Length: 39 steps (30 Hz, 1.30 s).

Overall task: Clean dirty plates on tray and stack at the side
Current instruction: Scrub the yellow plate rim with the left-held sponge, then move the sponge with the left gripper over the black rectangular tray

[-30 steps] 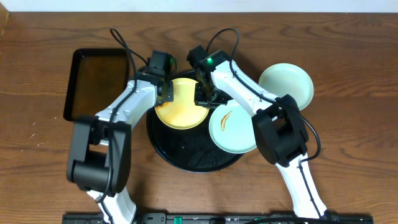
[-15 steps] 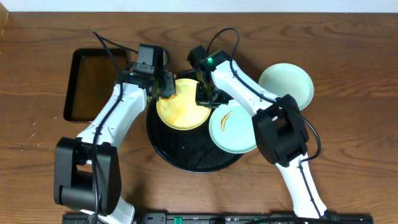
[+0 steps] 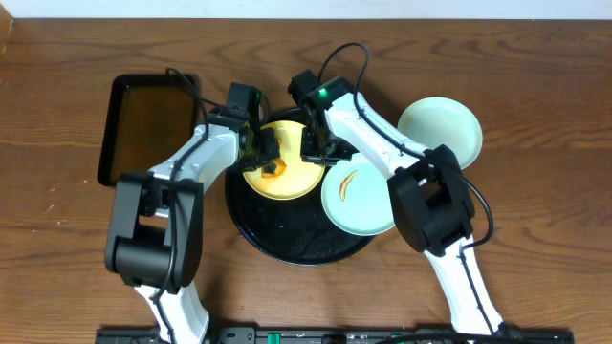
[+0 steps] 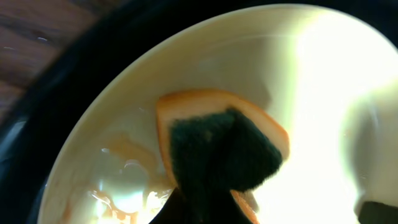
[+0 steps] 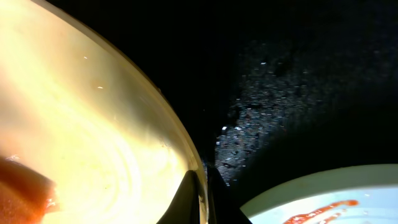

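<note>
Yellow plate (image 3: 292,174), rim pinched by right claw (image 3: 316,151)

no text, label, brand, number or sign can be read in any view

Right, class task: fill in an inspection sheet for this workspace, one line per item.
Surface: wooden table; round black tray looks wet.
Job's things: yellow plate on the tray; smeared mint plate at its right edge; second mint plate on the table, no smear seen.
Clutter: rectangular black tray.
Grippers: left gripper jaws shut on a sponge; right gripper jaws pinching the yellow plate's rim.
Cables: black cables loop over both arms.
Surroundings: pale wall behind.
</note>
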### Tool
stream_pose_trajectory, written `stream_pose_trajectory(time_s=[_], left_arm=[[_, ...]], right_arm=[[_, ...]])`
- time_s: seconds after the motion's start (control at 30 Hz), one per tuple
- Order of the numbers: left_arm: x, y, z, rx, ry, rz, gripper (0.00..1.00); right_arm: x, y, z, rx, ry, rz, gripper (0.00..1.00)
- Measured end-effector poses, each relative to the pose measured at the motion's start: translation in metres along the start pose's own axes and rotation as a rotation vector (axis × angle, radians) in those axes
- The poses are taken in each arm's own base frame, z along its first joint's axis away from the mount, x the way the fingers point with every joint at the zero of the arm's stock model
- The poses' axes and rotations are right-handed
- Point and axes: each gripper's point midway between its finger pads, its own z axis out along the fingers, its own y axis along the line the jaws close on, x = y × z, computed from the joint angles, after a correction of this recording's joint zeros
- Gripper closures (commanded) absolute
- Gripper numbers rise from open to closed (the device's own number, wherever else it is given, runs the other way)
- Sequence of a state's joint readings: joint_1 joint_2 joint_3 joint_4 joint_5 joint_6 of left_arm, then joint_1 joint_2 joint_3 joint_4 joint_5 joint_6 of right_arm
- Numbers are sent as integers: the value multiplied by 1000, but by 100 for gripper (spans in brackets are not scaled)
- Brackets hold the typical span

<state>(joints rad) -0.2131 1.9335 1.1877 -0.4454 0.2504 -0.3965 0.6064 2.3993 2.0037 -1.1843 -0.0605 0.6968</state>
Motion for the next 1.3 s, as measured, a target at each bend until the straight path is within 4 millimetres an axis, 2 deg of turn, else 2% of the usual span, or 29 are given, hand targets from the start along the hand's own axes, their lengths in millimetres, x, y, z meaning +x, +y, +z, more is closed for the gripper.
stream_pose_trajectory(time_s=[0.2, 0.33, 0.47, 0.6, 0.87, 1.17, 1.3], left_arm=[[-2, 4, 1, -26, -11, 7, 92], [-10, 16, -2, -119, -63, 29, 92], [-20, 34, -9, -233, -120, 60, 92], [-26, 37, -21, -291, -162, 114, 93], [-65, 62, -92, -467, -397, 92, 93], [-82, 52, -182, -439, -625, 43, 93], [-89, 76, -203, -438, -659, -27, 92]], right_arm=[[0, -1, 0, 4, -2, 0, 99], [0, -1, 0, 4, -2, 0, 98], [0, -1, 0, 4, -2, 0, 98], [0, 0, 0, 2, -2, 0, 98], [0, 0, 0, 2, -2, 0, 99], [-2, 1, 0, -7, -6, -46, 99], [-8, 1, -5, -19, -23, -117, 99]])
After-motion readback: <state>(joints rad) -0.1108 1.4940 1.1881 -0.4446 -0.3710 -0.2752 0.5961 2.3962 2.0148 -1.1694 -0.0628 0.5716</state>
